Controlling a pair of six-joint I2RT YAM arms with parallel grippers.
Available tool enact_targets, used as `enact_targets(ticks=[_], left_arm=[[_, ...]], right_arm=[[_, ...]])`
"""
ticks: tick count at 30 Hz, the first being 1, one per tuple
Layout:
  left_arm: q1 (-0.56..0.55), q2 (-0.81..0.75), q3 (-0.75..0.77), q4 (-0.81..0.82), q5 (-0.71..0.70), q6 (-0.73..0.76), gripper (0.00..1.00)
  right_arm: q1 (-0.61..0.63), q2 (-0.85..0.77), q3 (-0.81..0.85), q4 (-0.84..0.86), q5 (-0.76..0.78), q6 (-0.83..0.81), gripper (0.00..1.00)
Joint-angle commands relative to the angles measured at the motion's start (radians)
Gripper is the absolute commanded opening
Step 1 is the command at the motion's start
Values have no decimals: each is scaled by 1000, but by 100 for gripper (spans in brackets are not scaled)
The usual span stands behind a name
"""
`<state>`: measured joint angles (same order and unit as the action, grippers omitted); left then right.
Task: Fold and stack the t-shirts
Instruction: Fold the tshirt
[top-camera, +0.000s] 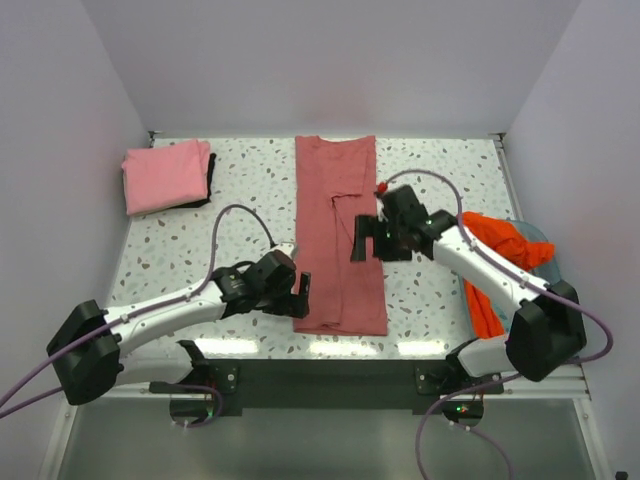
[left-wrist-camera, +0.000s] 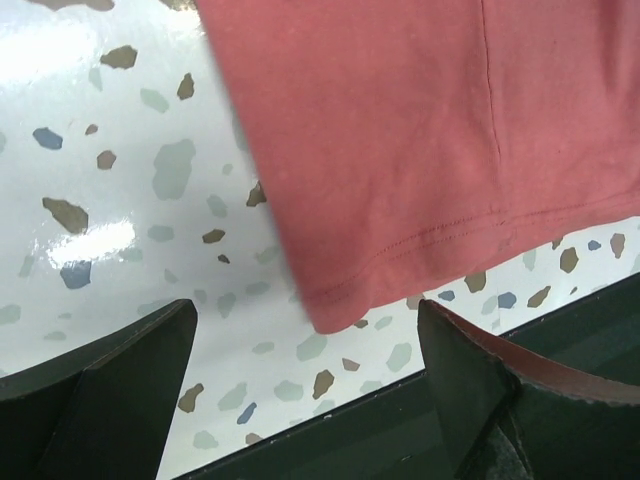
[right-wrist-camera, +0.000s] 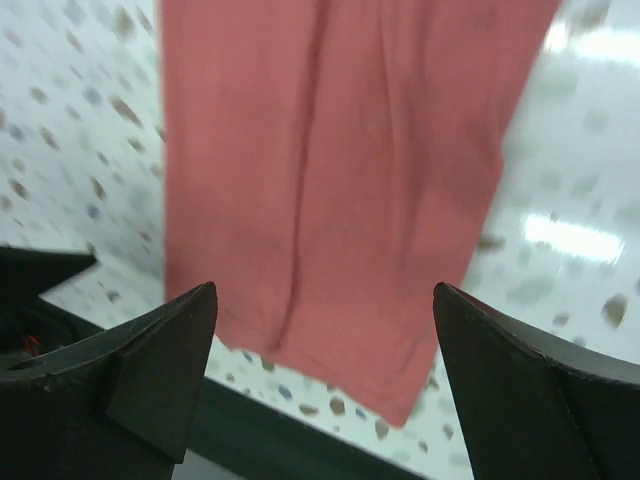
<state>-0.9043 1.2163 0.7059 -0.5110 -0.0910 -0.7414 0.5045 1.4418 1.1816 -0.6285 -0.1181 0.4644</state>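
Rose-red t-shirt (top-camera: 338, 190) is the piece in work, and neither end effector grips it. The left end effector (left-wrist-camera: 308, 318) hangs with its jaws spread wide on either side of that shirt's near-left corner. The right end effector (top-camera: 362, 238) hovers, equally released, over the shirt's right edge about halfway along its length. Beneath them the rose-red t-shirt lies flat on the bench (top-camera: 240, 190) as a long narrow strip with its sides turned in. Well off its far-left end sits the lighter pink t-shirt (top-camera: 165, 175), folded square. To the strip's right the orange t-shirt (top-camera: 495, 240) lies crumpled, partly over a pale blue tray (top-camera: 540, 245).

The step in hand looks like the crosswise fold. To do it well, I judge the right end effector should first come to the near-right corner, so that both take the same hem. Each should bite deep enough to catch every layer, because the strip is doubled and a shallow pinch would likely peel off only the top ply. Lift both corners together and level, keeping the hem taut between them. Carry it toward the far end and match the side edges before letting go. A lopsided lift would probably skew the strip.
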Motion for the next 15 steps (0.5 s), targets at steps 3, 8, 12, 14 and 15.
enact_targets(ticks=[3, 8, 12, 14, 15], left_arm=[[4, -107, -68, 9, -32, -93, 94], [2, -153, -147, 113, -3, -147, 86], [4, -130, -212, 173, -29, -170, 81], [4, -124, -227, 196, -68, -173, 80], [2, -129, -233, 204, -84, -176, 80]], right_arm=[[75, -205, -315, -65, 57, 216, 90], [152, -279, -417, -99, 132, 290, 82], [163, -333, -517, -42, 161, 316, 73], [166, -374, -568, -1, 175, 329, 69], [170, -380, -577, 7, 185, 330, 68]])
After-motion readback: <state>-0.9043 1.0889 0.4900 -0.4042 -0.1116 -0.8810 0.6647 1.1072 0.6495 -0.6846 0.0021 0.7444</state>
